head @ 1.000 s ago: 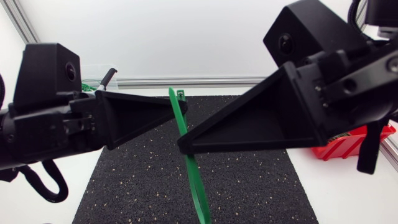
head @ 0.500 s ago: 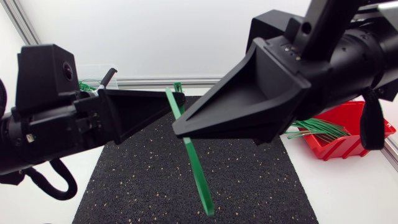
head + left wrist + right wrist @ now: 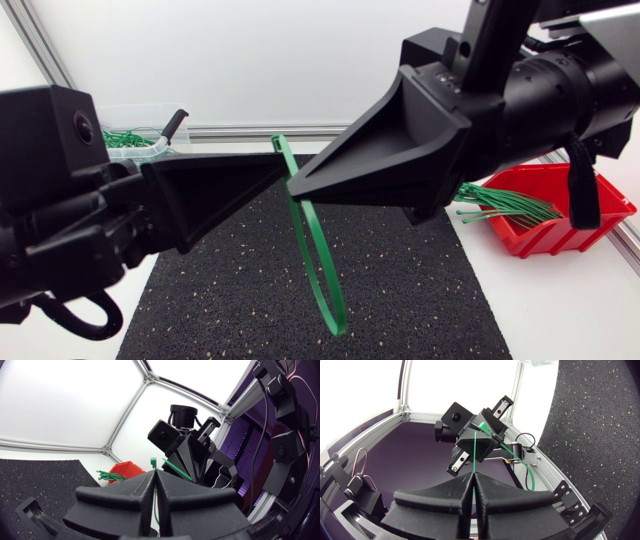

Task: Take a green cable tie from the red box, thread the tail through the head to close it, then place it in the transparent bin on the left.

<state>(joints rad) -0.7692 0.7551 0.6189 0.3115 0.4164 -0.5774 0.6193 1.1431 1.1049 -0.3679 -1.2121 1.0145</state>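
Observation:
A green cable tie (image 3: 336,318) hangs bent into a narrow loop above the black mat (image 3: 400,290). My left gripper (image 3: 283,165) is shut on it just below its head, which sticks up past the tips (image 3: 153,462). My right gripper (image 3: 292,188) is shut on the tail end, tip to tip with the left one. In the right wrist view the thin green strip (image 3: 475,452) runs from my right gripper (image 3: 474,475) to the left gripper ahead. The red box (image 3: 565,215) at the right holds more green ties (image 3: 500,205). The transparent bin (image 3: 135,142) stands at the back left.
An aluminium frame rail (image 3: 300,130) runs along the table's far edge. White tabletop (image 3: 560,310) flanks the mat on both sides. The bin holds a few green ties and a dark handle leans at its corner (image 3: 175,122).
My right gripper has rolled and shifted the tail sideways, so the straight hanging tie is now bent into a loop. The left gripper has turned slightly, still holding the head end.

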